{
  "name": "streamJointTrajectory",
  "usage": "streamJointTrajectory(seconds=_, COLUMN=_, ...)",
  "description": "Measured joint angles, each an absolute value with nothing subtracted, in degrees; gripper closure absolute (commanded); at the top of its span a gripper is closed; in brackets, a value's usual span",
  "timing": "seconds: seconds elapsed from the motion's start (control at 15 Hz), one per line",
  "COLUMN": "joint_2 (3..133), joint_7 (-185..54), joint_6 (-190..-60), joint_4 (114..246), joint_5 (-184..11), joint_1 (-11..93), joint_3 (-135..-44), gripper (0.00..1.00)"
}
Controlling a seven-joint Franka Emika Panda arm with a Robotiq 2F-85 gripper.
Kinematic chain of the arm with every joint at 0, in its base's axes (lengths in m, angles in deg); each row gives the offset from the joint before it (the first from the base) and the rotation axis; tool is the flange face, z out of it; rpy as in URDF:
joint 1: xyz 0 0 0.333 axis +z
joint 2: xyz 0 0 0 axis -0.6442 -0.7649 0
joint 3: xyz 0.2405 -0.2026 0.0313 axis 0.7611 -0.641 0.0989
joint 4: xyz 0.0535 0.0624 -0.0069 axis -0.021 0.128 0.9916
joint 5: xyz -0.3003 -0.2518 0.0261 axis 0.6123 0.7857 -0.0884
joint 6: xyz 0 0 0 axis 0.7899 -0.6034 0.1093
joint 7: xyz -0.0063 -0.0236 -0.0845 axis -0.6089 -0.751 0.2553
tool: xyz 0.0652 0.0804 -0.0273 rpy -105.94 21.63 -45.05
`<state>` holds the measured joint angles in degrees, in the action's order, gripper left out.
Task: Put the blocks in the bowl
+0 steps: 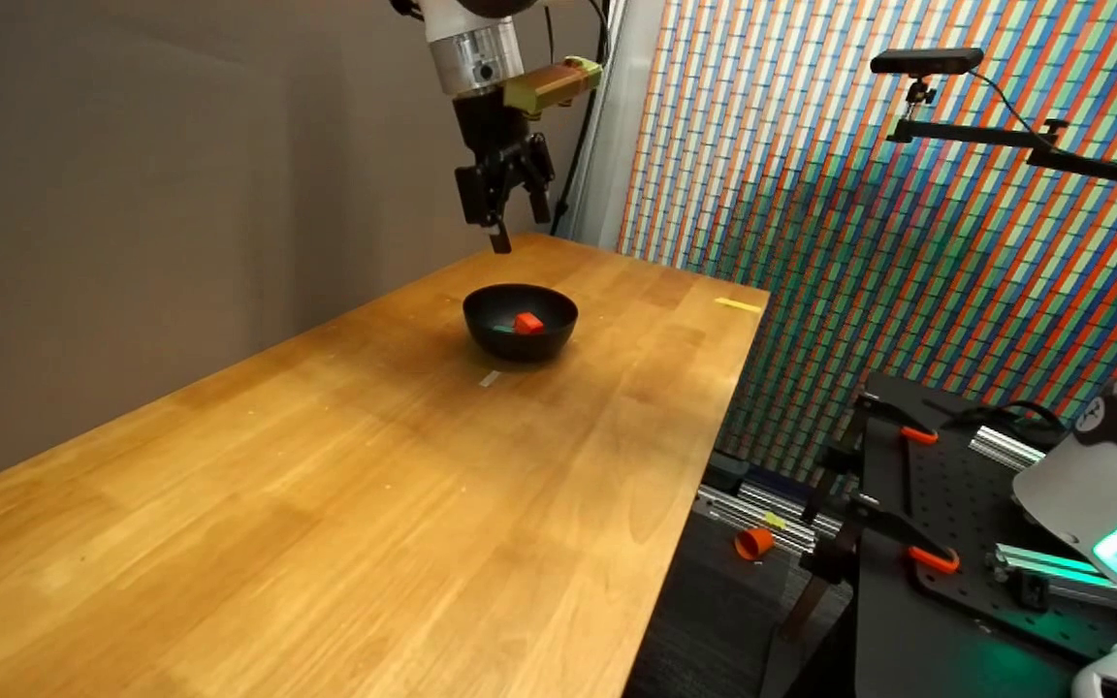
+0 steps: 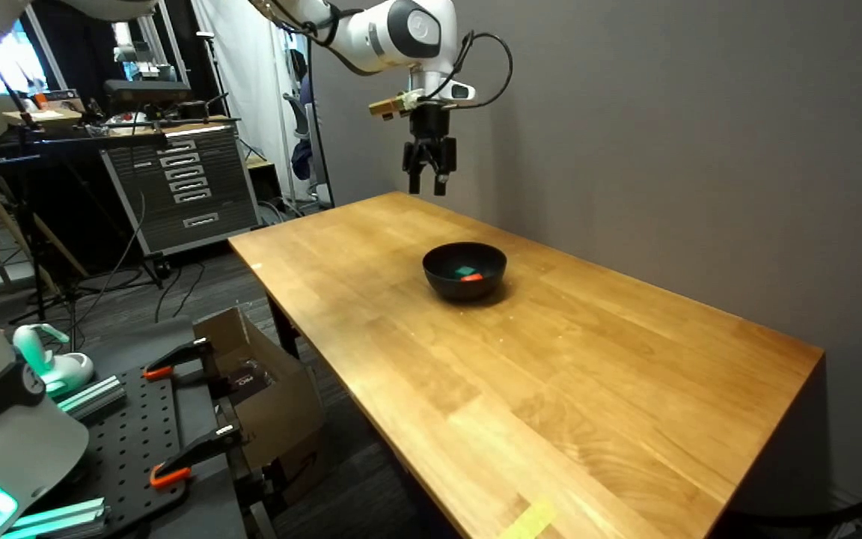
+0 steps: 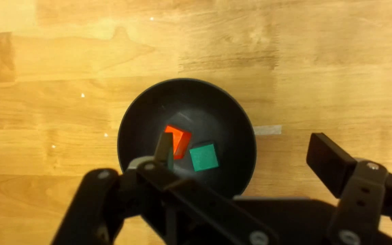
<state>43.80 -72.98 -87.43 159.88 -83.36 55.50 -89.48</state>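
The black bowl point(image 1: 512, 351) stands upright on the wooden table; it also shows in an exterior view point(image 2: 455, 290) and the wrist view point(image 3: 213, 105). The red-orange block point(image 3: 184, 144) lies tilted inside the bowl, partly hidden by a finger in the wrist view. It shows in both exterior views point(image 1: 527, 323) point(image 2: 471, 278). The green block point(image 3: 204, 157) lies beside it inside the bowl, seen also in an exterior view point(image 2: 465, 271) and barely in an exterior view point(image 1: 502, 329). My gripper point(image 1: 521, 229) is open and empty, high above the table and bowl; its fingers point(image 2: 427, 186) point down.
The wooden table point(image 1: 355, 514) runs along a grey wall point(image 2: 663, 165). A pale tape strip point(image 3: 268, 130) lies beside the bowl. Yellow tape point(image 1: 738, 304) marks the table edge. The robot base stands on a black bench point(image 2: 139, 419) beyond a gap. A cardboard box point(image 2: 281, 419) stands there.
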Motion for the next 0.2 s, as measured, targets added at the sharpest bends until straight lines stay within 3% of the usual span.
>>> streamJointTrajectory(seconds=0.2, joint_2=49.6, joint_7=-73.4, joint_6=-87.4, joint_4=165.8, joint_5=-84.1, joint_1=54.3, joint_3=-87.3, gripper=0.00)
